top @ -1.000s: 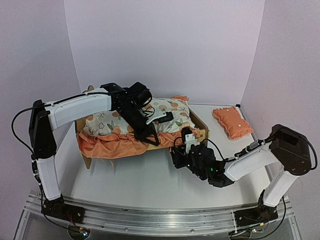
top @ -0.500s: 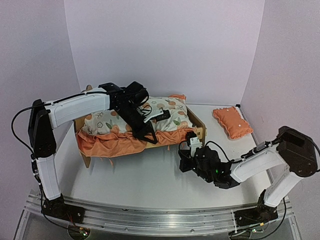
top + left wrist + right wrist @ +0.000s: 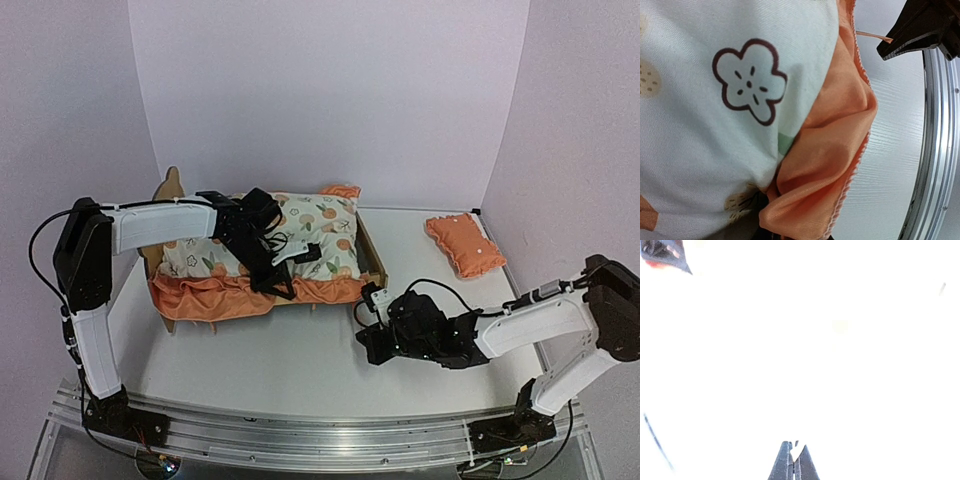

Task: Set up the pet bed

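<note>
Pinches the near edge of the pad (image 3: 320,225) in the left claw (image 3: 280,280), jaws drawn nearly together on the cloth, probably to drag it square over the bed (image 3: 172,187). Shows, in the left wrist view, white printed cloth and orange ruffle (image 3: 840,150) bunching down toward that claw, fitting a grip rather than a mere touch. Places the bed directly under and behind the left claw, headboard off to its left, foot rail to its right, frame flat on the worktop (image 3: 300,380), pad already lying in it and ruffle spilling over the rail just below the claw. Holds the right claw (image 3: 368,340) low over the worktop, just short of the bed's foot corner, tips pressed together on a thin orange tie at the pad's edge; seems to be moving to pull on the tie. Has the pillow (image 3: 463,243) lying well beyond and to the right of the right claw, apart from the bed, presumably the last piece to go by the headboard.
</note>
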